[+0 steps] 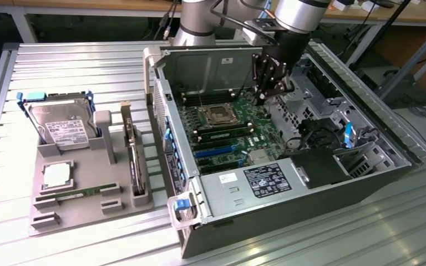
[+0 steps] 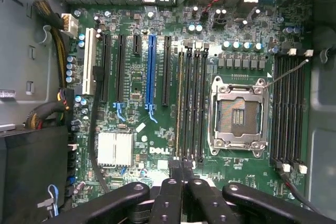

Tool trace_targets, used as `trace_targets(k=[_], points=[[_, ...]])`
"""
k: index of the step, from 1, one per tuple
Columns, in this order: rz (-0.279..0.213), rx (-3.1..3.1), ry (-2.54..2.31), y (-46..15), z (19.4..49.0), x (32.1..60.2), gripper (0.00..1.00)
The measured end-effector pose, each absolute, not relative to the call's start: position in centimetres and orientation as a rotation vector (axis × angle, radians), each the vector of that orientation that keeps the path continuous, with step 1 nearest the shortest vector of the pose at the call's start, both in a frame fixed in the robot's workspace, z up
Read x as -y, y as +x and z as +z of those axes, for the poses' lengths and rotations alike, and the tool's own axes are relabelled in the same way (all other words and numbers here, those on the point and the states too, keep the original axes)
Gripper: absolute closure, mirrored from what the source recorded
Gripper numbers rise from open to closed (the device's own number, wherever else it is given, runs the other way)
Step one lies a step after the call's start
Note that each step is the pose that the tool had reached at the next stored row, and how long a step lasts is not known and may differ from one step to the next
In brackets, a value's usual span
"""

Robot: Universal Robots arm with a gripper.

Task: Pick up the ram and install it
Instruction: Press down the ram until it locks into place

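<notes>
Ram (image 2: 180, 103), as we read it, stands edge-up in the bank of four slots beside the socket (image 2: 237, 109), in the slot farthest from that socket; its thin pale-green edge is hard to tell from the slot itself, so we offer this as a judgement. We start at the claw (image 2: 181, 167): its fingers are pressed together with nothing between them, and it hangs inside the case (image 1: 361, 183) over the board (image 2: 136, 85). In the wrist view the joined fingertips sit just off one end of that same slot, in line with it, so the stick's long axis runs straight away from the tips along the socket's side. Well apart, outside the case, we see another thin green stick (image 1: 76, 193) lying in the tray (image 1: 87, 213).
</notes>
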State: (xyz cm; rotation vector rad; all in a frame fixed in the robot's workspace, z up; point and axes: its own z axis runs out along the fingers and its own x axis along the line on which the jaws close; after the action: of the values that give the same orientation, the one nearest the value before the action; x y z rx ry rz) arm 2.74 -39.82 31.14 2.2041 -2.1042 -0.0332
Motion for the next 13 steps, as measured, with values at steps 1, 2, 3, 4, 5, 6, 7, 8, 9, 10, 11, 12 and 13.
trace_targets(k=[1,2,3,4,5,6,7,8,9,10,11,12,13], points=[[-0.031,2.103,2.203,2.75,31.14,39.78,0.89],[-0.031,2.105,2.201,2.75,31.14,39.78,0.89],[-0.032,2.12,2.187,2.75,31.14,39.78,0.89],[-0.034,2.152,2.156,2.75,31.14,39.77,0.89],[-0.036,2.187,2.121,2.75,31.14,39.78,0.89],[-0.04,2.243,2.062,2.75,31.14,39.78,0.89],[-0.043,2.277,2.025,2.75,31.14,39.78,0.89],[-0.044,2.303,1.996,2.75,31.14,39.78,0.89],[-0.047,2.335,1.959,2.75,31.14,39.78,0.89],[-0.048,2.357,1.934,2.75,31.14,39.78,0.89],[-0.049,2.372,1.915,2.75,31.14,39.78,0.89],[-0.051,2.398,1.883,2.75,31.14,39.78,0.89],[-0.054,2.436,1.836,2.75,31.14,39.78,0.89]])
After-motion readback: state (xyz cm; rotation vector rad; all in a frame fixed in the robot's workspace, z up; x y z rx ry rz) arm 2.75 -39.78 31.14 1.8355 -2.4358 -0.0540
